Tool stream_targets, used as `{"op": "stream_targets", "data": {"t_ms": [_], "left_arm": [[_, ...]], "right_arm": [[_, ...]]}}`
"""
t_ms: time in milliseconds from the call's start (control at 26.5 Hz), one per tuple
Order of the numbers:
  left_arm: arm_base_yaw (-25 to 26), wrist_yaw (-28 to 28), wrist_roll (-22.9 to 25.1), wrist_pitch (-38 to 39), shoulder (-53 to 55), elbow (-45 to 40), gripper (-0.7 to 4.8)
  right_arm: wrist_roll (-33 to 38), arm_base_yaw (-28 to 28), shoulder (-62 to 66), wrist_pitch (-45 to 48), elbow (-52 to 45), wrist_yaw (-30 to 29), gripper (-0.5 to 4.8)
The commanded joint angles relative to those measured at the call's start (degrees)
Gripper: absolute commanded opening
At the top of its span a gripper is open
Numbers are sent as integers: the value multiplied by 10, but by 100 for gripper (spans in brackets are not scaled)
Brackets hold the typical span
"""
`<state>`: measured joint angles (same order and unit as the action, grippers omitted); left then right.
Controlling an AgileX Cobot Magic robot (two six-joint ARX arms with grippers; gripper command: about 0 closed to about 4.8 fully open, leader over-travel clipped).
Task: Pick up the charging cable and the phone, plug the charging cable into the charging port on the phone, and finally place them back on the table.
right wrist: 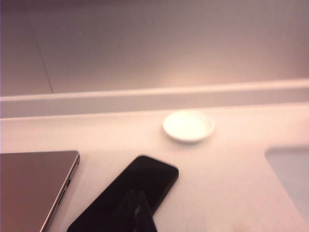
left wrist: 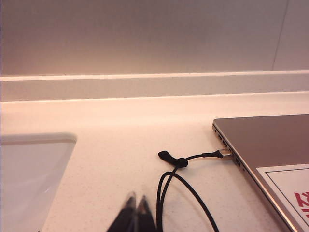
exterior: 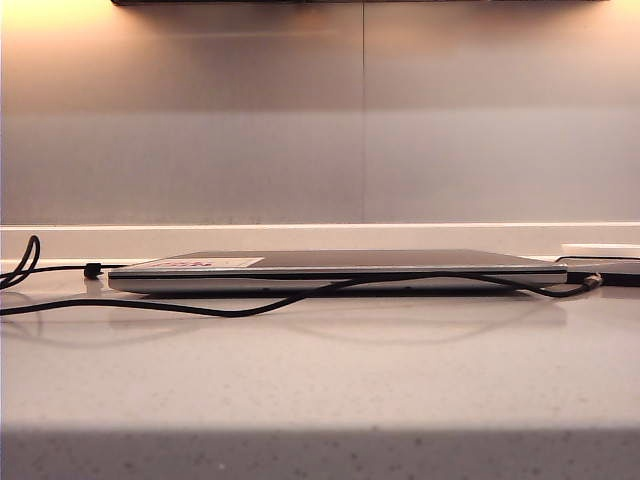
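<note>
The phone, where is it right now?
The phone lies flat on the table in the right wrist view, between the laptop and the small white dish.

On the laptop (left wrist: 270,145) lid I see a white sticker (left wrist: 289,186) with a thin dark border and red print at its edge. Only a fragment of the red characters shows in my left wrist view, cut off by the frame, so I cannot read it. In the exterior view the same sticker is only a pale patch with pinkish marks, also unreadable.
</note>
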<state>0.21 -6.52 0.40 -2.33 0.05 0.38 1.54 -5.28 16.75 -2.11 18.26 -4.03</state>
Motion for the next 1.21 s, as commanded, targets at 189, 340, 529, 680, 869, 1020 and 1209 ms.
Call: {"op": "stream_targets", "data": {"t_ms": [189,340,529,680,869,1020,1209], "left_arm": [[0,-2,2,-7,0,1,-6],[0,-2,2,-7,0,1,-6],[0,-2,2,-7,0,1,-6],[0,-2,2,-7,0,1,-6],[0,-2,2,-7,0,1,-6],[0,-2,2,-7,0,1,-6],[0,-2,2,-7,0,1,-6]], "right_arm": [[-52,17,-82,54,-94,20,-8],[-52,47,-119,54,-126,55,-8],[-52,65,-169,58,-162,81,-7],[-52,61,-168,75,-176,80,-8],[-52,61,-168,87,-180,80,-7],[-52,61,-168,89,-180,77,-7],[-52,61,-168,88,-180,66,-7]]}}
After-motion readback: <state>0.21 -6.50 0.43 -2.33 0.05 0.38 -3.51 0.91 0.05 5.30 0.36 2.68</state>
